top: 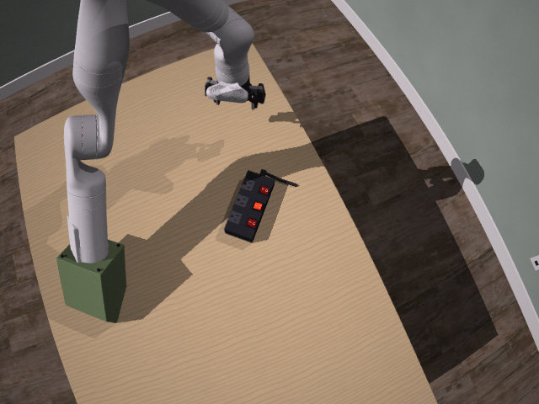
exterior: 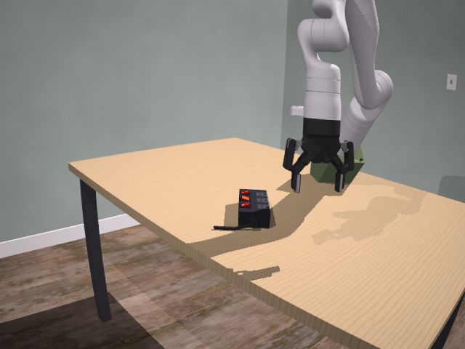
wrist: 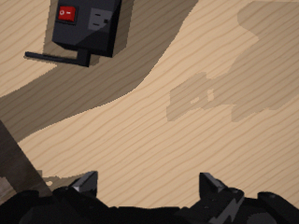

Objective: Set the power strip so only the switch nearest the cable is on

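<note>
The black power strip [top: 238, 226] [exterior: 254, 216] [wrist: 100, 35] lies flat on the wooden table [top: 261, 326] [exterior: 168, 169] [wrist: 140, 131], right way up. It has three red rocker switches beside three sockets. Its short cable [top: 281, 179] [exterior: 228, 227] [wrist: 51, 57] points toward the table's edge. The switch nearest the cable [top: 264, 189] [exterior: 245, 204] [wrist: 65, 13] is dark red. The middle switch [top: 258, 205] [exterior: 245, 197] glows brighter orange. The far switch [top: 251, 223] [exterior: 244, 192] is dark red. My gripper [top: 235, 93] [exterior: 318, 185] [wrist: 148, 183] is open and empty. It hangs above the table, well apart from the strip.
The arm's green base [top: 91, 282] [exterior: 357, 159] stands at one long side of the table. The table's edge runs close behind the strip's cable end and shows at the wrist view's lower left [wrist: 9, 154]. Dark wooden floor lies beyond.
</note>
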`<state>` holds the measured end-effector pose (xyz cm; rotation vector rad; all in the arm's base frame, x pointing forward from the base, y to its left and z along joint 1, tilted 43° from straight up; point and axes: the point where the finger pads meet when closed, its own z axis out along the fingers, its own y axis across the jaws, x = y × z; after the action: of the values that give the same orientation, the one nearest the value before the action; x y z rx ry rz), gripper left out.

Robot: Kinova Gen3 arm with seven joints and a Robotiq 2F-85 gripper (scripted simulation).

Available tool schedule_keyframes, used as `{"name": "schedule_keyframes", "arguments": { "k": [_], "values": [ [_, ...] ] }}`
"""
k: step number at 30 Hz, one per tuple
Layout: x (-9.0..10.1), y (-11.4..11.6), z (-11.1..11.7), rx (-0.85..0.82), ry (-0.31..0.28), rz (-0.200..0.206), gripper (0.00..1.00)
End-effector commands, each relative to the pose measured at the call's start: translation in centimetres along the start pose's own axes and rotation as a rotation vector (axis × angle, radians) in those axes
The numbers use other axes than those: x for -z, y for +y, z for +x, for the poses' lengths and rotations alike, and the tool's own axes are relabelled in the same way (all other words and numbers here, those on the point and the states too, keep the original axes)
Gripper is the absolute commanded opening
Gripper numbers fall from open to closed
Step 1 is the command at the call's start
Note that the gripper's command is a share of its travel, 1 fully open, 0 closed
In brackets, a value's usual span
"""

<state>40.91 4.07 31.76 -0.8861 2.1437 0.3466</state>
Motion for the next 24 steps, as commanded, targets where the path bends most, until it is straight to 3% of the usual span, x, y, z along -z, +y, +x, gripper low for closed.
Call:
{"name": "schedule_keyframes", "arguments": {
  "k": [1, 24],
  "values": [
    [0.0, -0.8, 0.6, -0.045, 0.0, 0.003, 1.0],
    [-0.1, -3.7, 3.1, -0.222, 0.005, 0.012, 1.0]
  ]
}}
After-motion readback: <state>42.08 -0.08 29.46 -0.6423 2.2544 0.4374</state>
